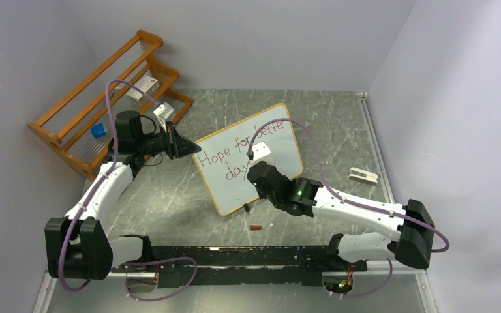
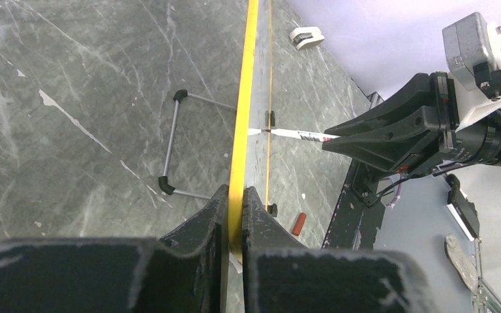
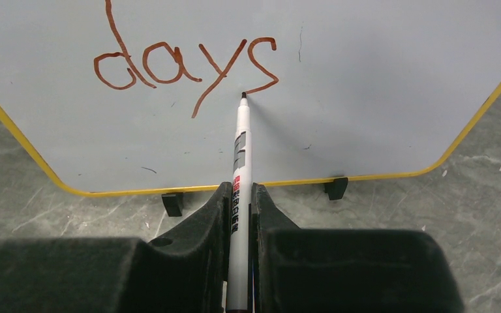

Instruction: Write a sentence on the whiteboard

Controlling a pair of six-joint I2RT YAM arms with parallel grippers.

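The whiteboard (image 1: 286, 151) stands tilted on the table, and its yellow rim (image 2: 244, 98) shows edge-on in the left wrist view. My left gripper (image 2: 235, 193) is shut on that rim at the board's left edge (image 1: 194, 151). The sentence (image 1: 227, 160) reads "Hope for better" over "days" (image 3: 182, 65) in reddish-brown strokes. A white marker (image 3: 241, 156) is held by my shut right gripper (image 3: 239, 190), its tip at the tail of the final "s". That gripper (image 1: 256, 168) partly hides the writing from above.
An orange wooden rack (image 1: 78, 107) holding small items stands at the back left. A red marker cap (image 1: 255, 227) lies in front of the board. A white eraser (image 1: 363, 175) lies to the right. A wire stand (image 2: 169, 150) sits behind the board.
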